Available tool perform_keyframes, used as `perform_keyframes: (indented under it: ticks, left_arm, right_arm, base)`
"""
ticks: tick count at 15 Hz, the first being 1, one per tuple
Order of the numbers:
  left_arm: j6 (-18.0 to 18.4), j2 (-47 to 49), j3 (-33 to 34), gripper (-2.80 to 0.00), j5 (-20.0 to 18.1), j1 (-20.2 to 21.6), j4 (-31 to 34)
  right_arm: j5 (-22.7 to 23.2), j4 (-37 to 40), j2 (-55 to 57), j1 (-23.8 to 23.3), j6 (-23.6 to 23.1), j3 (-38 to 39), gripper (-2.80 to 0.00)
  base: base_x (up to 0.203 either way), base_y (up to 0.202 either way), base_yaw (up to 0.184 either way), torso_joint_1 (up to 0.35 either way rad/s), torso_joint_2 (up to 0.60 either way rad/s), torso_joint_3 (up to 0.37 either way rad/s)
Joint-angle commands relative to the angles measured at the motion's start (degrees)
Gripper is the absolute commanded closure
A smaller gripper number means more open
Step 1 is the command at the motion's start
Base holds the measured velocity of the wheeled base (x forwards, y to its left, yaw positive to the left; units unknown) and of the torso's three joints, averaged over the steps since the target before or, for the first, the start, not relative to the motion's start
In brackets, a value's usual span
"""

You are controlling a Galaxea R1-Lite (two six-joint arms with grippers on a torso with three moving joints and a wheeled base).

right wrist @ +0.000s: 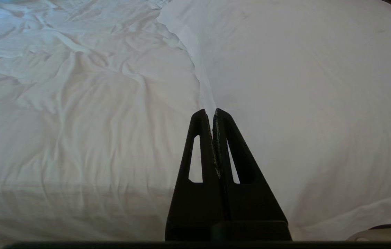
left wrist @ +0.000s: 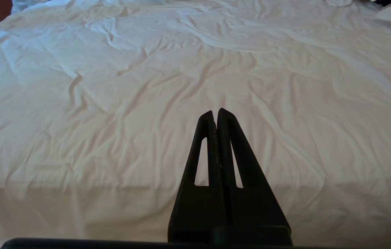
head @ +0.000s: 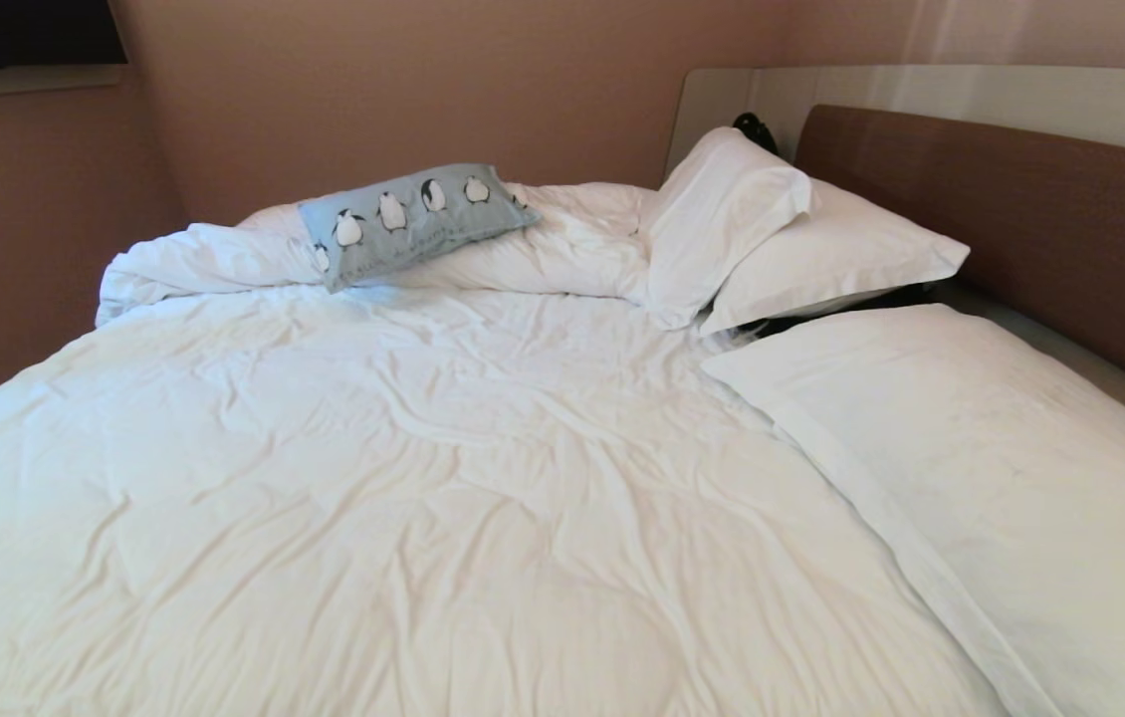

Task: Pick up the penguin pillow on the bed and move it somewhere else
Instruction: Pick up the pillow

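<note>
Both end effectors (left wrist: 215,111) (right wrist: 208,110) well short of penguin pillow (head: 413,221)

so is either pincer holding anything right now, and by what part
Nothing is held. The left pincer and right pincer are both shut and empty at the near edge of the bed; the penguin pillow lies untouched on the far side.

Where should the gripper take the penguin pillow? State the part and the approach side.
Probably the near lower corner of the penguin pillow, which overhangs the folded duvet ridge toward the robot. Come from the near side, across the flat duvet: that corner lies free, while the far edge rests against bedding. Both grippers are shut.
</note>
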Motion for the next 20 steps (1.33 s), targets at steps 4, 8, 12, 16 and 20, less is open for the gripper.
perform_keyframes:
  ticks: [4, 8, 12, 16, 20]
  left_arm:
    - [0.0, 0.0, 0.0, 0.0, 0.0, 0.0, 0.0]
    - [0.0, 0.0, 0.0, 0.0, 0.0, 0.0, 0.0]
    - [0.0, 0.0, 0.0, 0.0, 0.0, 0.0, 0.0]
    - [0.0, 0.0, 0.0, 0.0, 0.0, 0.0, 0.0]
    - [0.0, 0.0, 0.0, 0.0, 0.0, 0.0, 0.0]
  right_arm:
    - [0.0, 0.0, 0.0, 0.0, 0.0, 0.0, 0.0]
    - [0.0, 0.0, 0.0, 0.0, 0.0, 0.0, 0.0]
    - [0.0, 0.0, 0.0, 0.0, 0.0, 0.0, 0.0]
    - [0.0, 0.0, 0.0, 0.0, 0.0, 0.0, 0.0]
    - [0.0, 0.0, 0.0, 0.0, 0.0, 0.0, 0.0]
  base:
    - [0.0, 0.0, 0.0, 0.0, 0.0, 0.0]
    - [0.0, 0.0, 0.0, 0.0, 0.0, 0.0]
    - [0.0, 0.0, 0.0, 0.0, 0.0, 0.0]
    - [0.0, 0.0, 0.0, 0.0, 0.0, 0.0]
    - [0.0, 0.0, 0.0, 0.0, 0.0, 0.0]
